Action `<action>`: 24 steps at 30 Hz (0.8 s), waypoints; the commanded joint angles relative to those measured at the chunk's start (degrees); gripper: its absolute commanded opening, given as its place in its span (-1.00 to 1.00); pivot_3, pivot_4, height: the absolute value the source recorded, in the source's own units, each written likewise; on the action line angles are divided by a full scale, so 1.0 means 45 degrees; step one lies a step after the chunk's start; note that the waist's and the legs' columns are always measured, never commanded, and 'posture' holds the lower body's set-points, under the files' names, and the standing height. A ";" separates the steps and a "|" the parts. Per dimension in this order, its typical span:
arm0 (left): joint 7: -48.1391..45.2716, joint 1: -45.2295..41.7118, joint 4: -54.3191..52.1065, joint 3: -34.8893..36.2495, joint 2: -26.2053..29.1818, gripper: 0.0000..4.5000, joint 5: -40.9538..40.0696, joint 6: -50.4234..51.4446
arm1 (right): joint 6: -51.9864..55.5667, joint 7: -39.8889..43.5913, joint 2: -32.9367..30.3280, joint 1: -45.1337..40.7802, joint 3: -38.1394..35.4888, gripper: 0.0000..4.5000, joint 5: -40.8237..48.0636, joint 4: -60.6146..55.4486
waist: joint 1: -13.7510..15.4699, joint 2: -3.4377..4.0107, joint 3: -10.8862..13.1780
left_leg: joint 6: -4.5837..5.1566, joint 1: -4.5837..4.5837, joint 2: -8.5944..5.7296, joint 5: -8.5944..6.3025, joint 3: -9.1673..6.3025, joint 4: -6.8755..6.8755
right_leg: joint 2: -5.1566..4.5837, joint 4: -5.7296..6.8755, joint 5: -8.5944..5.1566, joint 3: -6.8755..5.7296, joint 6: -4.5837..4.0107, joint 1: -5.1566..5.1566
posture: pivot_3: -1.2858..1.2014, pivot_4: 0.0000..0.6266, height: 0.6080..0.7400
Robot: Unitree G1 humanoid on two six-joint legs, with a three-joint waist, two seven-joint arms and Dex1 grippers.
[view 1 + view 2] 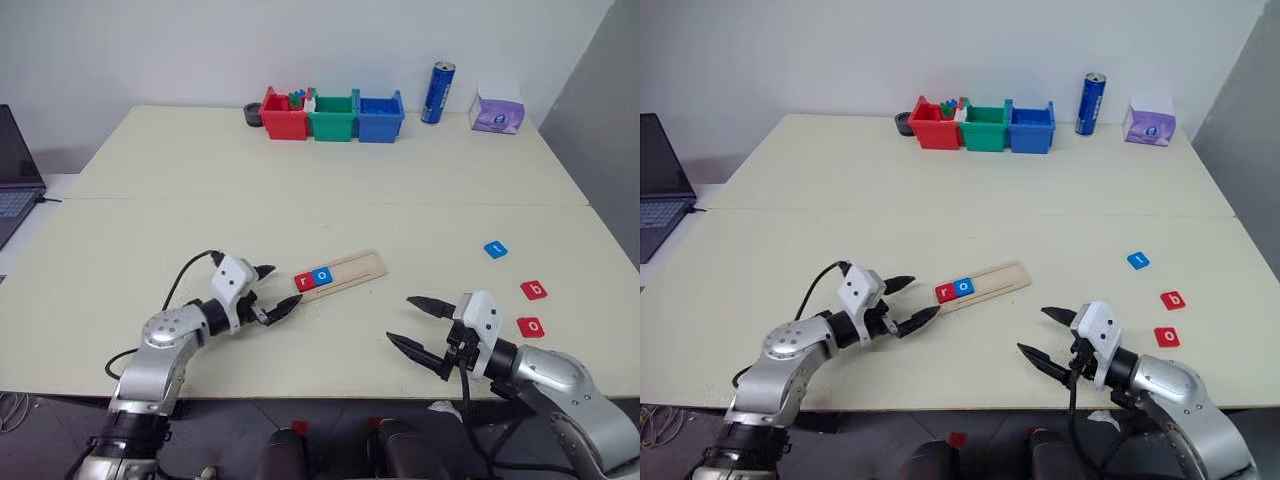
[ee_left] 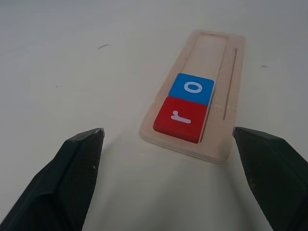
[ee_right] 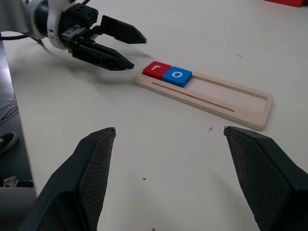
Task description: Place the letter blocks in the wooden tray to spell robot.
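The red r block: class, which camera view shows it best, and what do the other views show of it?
The left wrist view: the red r block sits close and large at the near end of the wooden tray, its letter plain. The right wrist view shows it smaller, letter readable. In both eye views it is tiny.

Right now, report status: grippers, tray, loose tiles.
Left gripper and right gripper open, empty. Wooden tray holds red r, blue o. Blue t, red b, red o loose, unobstructed.
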 commanded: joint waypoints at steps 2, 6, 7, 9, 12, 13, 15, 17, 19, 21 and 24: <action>-0.0441 -0.1022 0.0779 -0.0491 0.0016 1.00 0.0330 -0.0305 | 0.0159 0.0259 -0.0163 0.0039 -0.0001 0.70 0.0368 -0.0861 | -0.0003 0.0000 0.0000 | 0.0000 -0.0003 -0.0002 0.0000 0.0000 0.0001 | 0.0000 -0.0001 0.0000 0.0001 0.0000 -0.0001 | 0.03 -0.52 1.00; -0.0931 -0.1640 0.1389 -0.0895 -0.0052 1.00 0.0448 -0.0393 | 0.0189 0.0237 -0.0213 0.0086 0.0063 0.70 0.0278 -0.1094 | -0.0005 0.0000 0.0000 | 0.0000 -0.0003 -0.0001 0.0000 0.0000 0.0002 | 0.0001 -0.0001 0.0000 0.0002 0.0000 -0.0001 | 0.03 -0.52 1.00; -0.1134 -0.1764 0.1520 -0.0992 -0.0041 1.00 0.0441 -0.0407 | 0.0249 0.0211 -0.0219 0.0072 0.0079 0.70 0.0286 -0.1188 | -0.0005 -0.0001 0.0000 | 0.0000 -0.0003 -0.0001 0.0000 -0.0001 0.0002 | 0.0001 -0.0001 0.0000 0.0002 0.0000 -0.0001 | 0.03 -0.52 1.00; -0.1626 -0.2038 0.1802 -0.1290 0.0020 1.00 0.0508 -0.0488 | 0.0365 0.0194 -0.0262 0.0018 0.0077 0.70 0.0353 -0.1421 | -0.0005 0.0000 0.0000 | 0.0000 -0.0003 -0.0001 0.0000 -0.0001 0.0002 | 0.0002 0.0000 0.0000 -0.0001 0.0000 -0.0001 | 0.03 -0.52 1.00; -0.1940 -0.2411 0.2266 -0.1488 0.0034 1.00 0.0682 -0.0618 | 0.0511 0.0158 -0.0295 -0.0088 0.0059 0.70 0.0409 -0.1600 | -0.0006 -0.0001 0.0000 | 0.0000 -0.0004 -0.0001 0.0000 -0.0003 0.0003 | 0.0004 0.0000 0.0000 -0.0001 0.0000 -0.0002 | 0.03 -0.52 1.00; -0.1979 -0.2556 0.2451 -0.1509 0.0029 1.00 0.0736 -0.0654 | 0.0545 0.0134 -0.0293 -0.0115 0.0051 0.70 0.0423 -0.1636 | -0.0006 -0.0001 0.0000 | 0.0000 -0.0005 -0.0001 0.0000 -0.0002 0.0005 | 0.0005 0.0000 0.0000 -0.0001 0.0001 -0.0002 | 0.03 -0.52 1.00; -0.2072 -0.2805 0.2740 -0.1537 0.0031 1.00 0.0806 -0.0665 | 0.0590 0.0099 -0.0281 -0.0150 0.0036 0.70 0.0434 -0.1680 | -0.0006 -0.0001 0.0001 | 0.0000 -0.0005 -0.0002 0.0000 -0.0003 0.0006 | 0.0005 0.0001 0.0000 -0.0001 0.0001 -0.0002 | 0.03 -0.52 1.00; -0.2167 -0.2963 0.2939 -0.1553 0.0036 1.00 0.0879 -0.0619 | 0.0604 0.0063 -0.0257 -0.0175 0.0038 0.70 0.0422 -0.1694 | -0.0007 -0.0001 0.0001 | 0.0000 -0.0005 -0.0002 0.0000 -0.0002 0.0006 | 0.0006 0.0000 0.0000 0.0000 0.0001 -0.0002 | 0.03 -0.52 1.00; -0.2283 -0.3043 0.3044 -0.1625 0.0086 1.00 0.0990 -0.0536 | 0.0607 0.0013 -0.0236 -0.0186 0.0051 0.70 0.0436 -0.1708 | -0.0007 -0.0001 0.0001 | 0.0000 -0.0005 -0.0002 0.0000 -0.0002 0.0006 | 0.0006 -0.0001 0.0000 0.0000 0.0001 -0.0002 | 0.03 -0.52 1.00; -0.2401 -0.3097 0.3110 -0.1707 0.0148 1.00 0.1096 -0.0431 | 0.0604 -0.0033 -0.0212 -0.0197 0.0081 0.70 0.0442 -0.1719 | -0.0006 -0.0001 0.0001 | 0.0000 -0.0005 -0.0002 0.0000 -0.0002 0.0006 | 0.0006 0.0000 0.0000 0.0001 0.0001 -0.0002 | 0.03 -0.52 1.00; -0.2594 -0.3127 0.3122 -0.1778 0.0211 1.00 0.1188 -0.0259 | 0.0580 -0.0092 -0.0169 -0.0202 0.0109 0.70 0.0434 -0.1737 | -0.0007 -0.0001 0.0000 | 0.0000 -0.0005 -0.0002 0.0000 -0.0002 0.0007 | 0.0006 0.0002 0.0000 0.0001 0.0001 -0.0002 | 0.03 -0.52 1.00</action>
